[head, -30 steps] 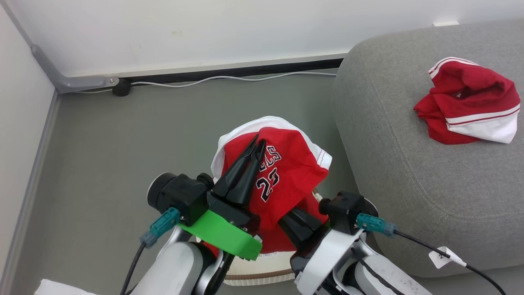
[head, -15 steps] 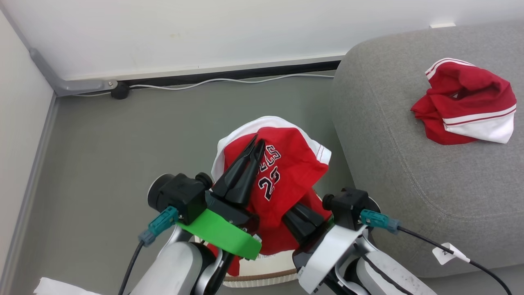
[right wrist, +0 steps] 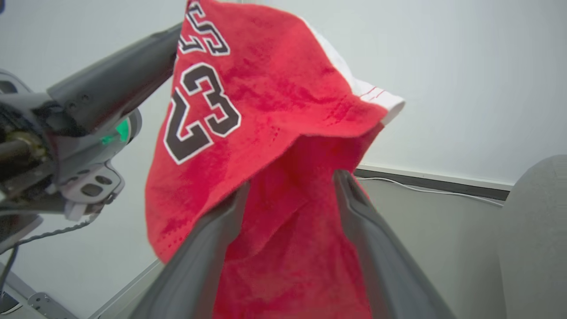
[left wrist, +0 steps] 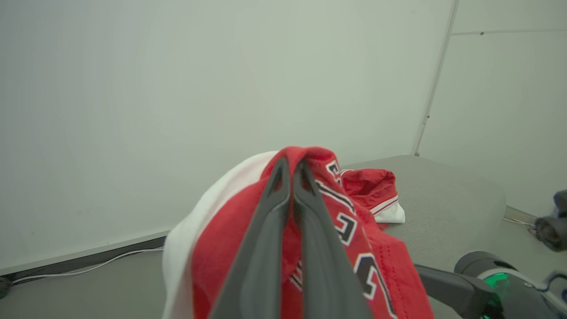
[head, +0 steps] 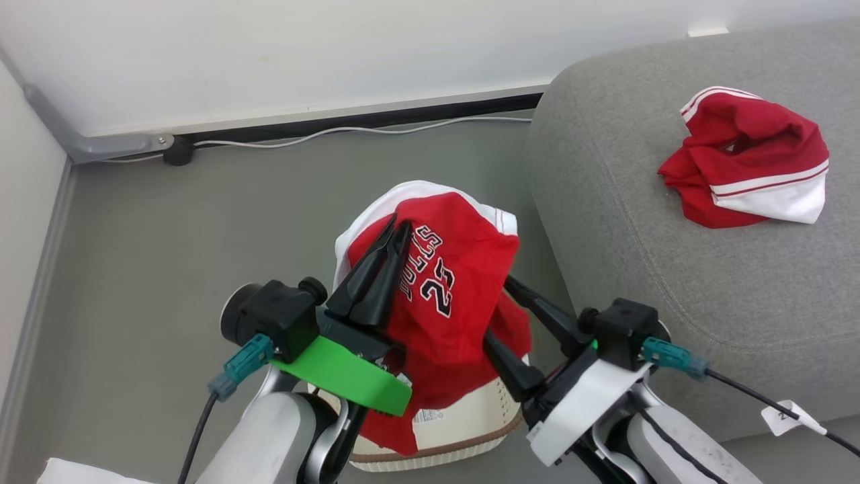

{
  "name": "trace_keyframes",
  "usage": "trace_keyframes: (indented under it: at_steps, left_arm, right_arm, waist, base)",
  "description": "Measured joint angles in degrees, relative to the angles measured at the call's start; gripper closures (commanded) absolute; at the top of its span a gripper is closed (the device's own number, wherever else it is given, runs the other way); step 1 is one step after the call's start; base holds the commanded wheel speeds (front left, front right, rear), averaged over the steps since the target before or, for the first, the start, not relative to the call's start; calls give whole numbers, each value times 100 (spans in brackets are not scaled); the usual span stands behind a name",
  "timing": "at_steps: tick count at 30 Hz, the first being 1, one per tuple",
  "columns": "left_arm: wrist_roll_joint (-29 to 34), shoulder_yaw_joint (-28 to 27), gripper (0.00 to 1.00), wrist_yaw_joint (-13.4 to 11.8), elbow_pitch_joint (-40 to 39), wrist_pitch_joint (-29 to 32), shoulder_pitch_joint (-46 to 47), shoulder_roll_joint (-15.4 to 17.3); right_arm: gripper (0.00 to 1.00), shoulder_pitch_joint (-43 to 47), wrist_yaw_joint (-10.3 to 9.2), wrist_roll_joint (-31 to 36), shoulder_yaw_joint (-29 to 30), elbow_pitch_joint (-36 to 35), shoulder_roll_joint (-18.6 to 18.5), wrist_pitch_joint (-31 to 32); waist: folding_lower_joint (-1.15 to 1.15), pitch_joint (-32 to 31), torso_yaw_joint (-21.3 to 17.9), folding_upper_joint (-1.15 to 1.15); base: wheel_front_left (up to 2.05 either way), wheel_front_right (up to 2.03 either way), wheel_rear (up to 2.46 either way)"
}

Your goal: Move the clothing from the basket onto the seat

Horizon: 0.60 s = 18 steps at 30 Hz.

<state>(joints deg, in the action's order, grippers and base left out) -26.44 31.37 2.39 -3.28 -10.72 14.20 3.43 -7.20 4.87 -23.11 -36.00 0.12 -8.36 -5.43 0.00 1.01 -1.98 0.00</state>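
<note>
The grey seat (head: 672, 282) takes the right side, and the basket (head: 463, 413) stands on the floor just beside it. The red jersey (head: 443, 289) is lifted above the basket, and its lower end hangs down over the rim. A smaller red and white garment (head: 746, 161) already lies on the seat. The left tool (head: 398, 225) is clamped on a fold at the top of the jersey. The right tool (head: 496, 306) has its fingers apart, with cloth between them. I think the jersey now depends on one thin pinch, so it may slip out, or its hem may catch the rim and drag the basket. A second ago the right tool was together under the cloth; the camera has also shifted a little.
</note>
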Motion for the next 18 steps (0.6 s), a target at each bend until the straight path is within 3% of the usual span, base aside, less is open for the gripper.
trace_keyframes:
  at_steps: [18]
  left_arm:
    - [5,-26,100,-40,71,-19,4,68]
  right_arm:
    - [0,449,-706,-2,928,-258,-542,-67]
  waist:
    - [0,78,-196,0]
  base:
    - [0,0,0]
